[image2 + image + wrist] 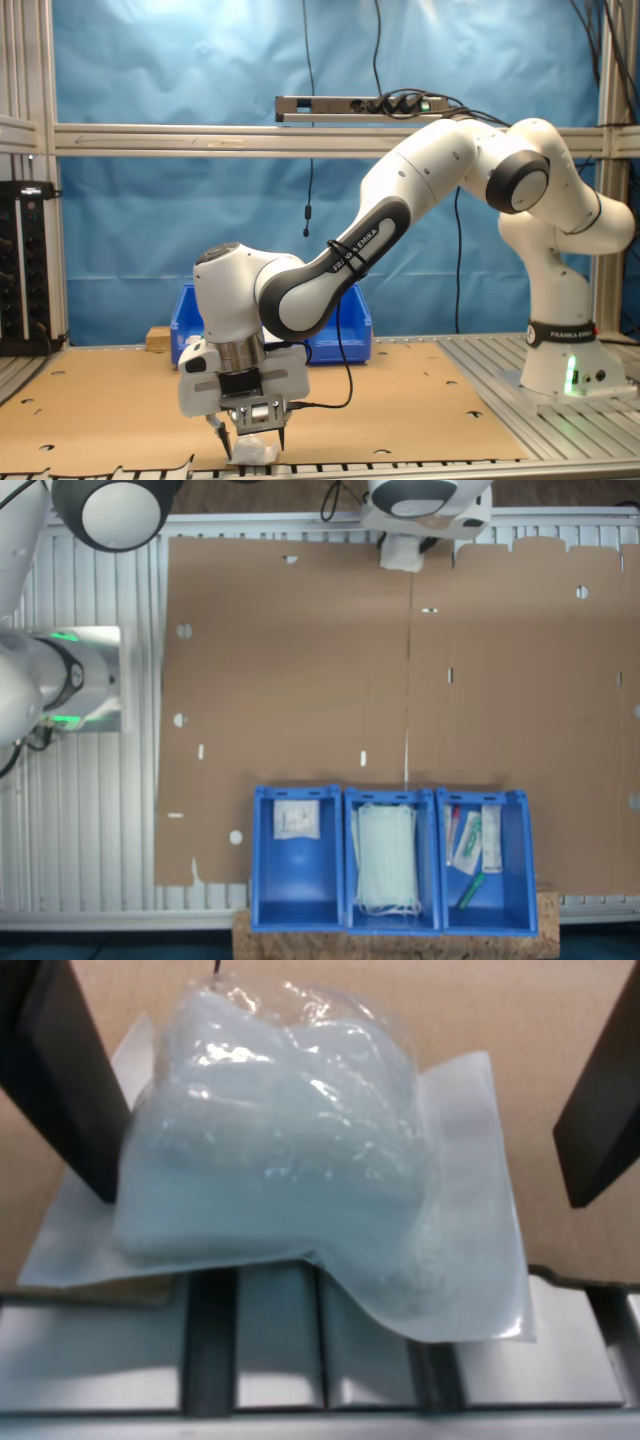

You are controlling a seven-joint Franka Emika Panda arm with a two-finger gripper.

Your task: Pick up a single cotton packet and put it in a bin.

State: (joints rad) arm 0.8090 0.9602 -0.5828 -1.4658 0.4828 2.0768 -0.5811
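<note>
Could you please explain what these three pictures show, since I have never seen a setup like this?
The white jointed machine is a robot arm, bolted to a metal table. One camera looks straight down on the table, one looks from the side, and one sits on the arm's wrist. A brown cardboard sheet covers the table. At one edge stand three blue plastic bins: one holds a small white packet, the middle a pale green stack of face masks, the third some small wrapped items. The arm's pincer hangs open around a small white soft plastic cotton packet lying at the cardboard's edge. Its dark fingers stand on either side, not yet closed.
</note>
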